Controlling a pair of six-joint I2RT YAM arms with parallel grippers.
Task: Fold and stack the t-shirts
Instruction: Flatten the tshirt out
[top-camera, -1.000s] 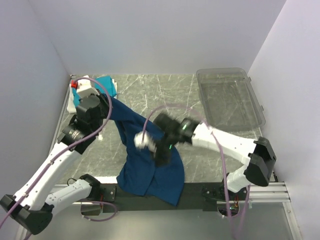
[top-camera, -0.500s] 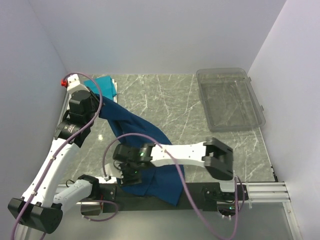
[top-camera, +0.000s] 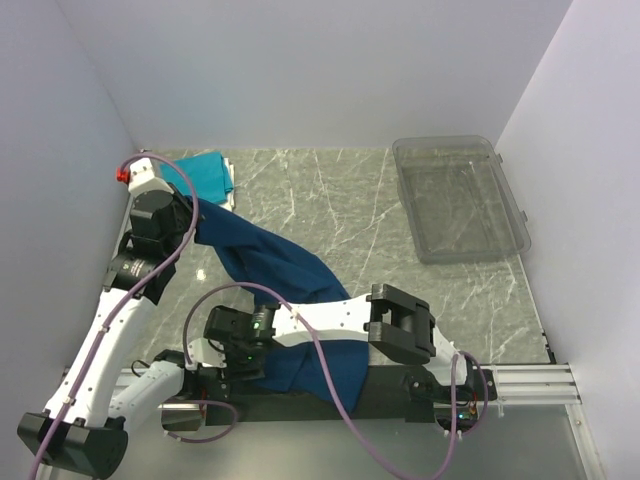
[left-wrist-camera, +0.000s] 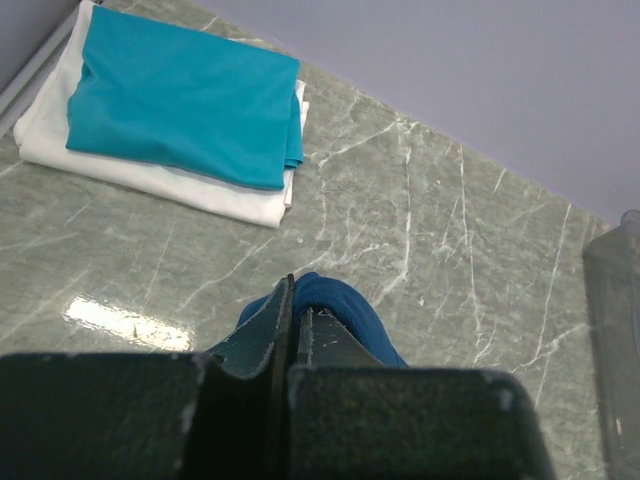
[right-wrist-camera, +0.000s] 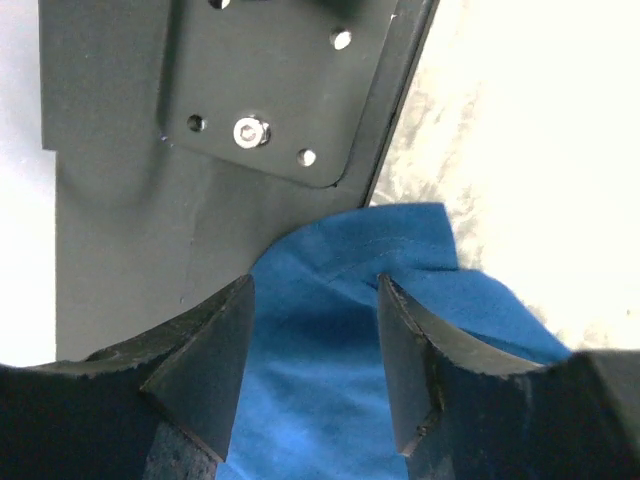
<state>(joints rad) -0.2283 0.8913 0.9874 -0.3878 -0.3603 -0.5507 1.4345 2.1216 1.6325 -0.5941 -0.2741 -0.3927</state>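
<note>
The soft navy shirt (top-camera: 290, 270) drapes in a long, creased band from the far left of the grey marbled table (top-camera: 340, 200) down over its near edge. The left gripper (left-wrist-camera: 293, 330) is clamped tight on a bunched fold at the shirt's far end. The right gripper (right-wrist-camera: 315, 300) hangs over the near corner beside a black metal plate (right-wrist-camera: 250, 90), its jaws apart with cloth between them. A flat teal shirt (left-wrist-camera: 185, 95) sits folded on a white one (left-wrist-camera: 160, 178) at the far left. A clear plastic bin (top-camera: 445, 142) stands at the far right.
</note>
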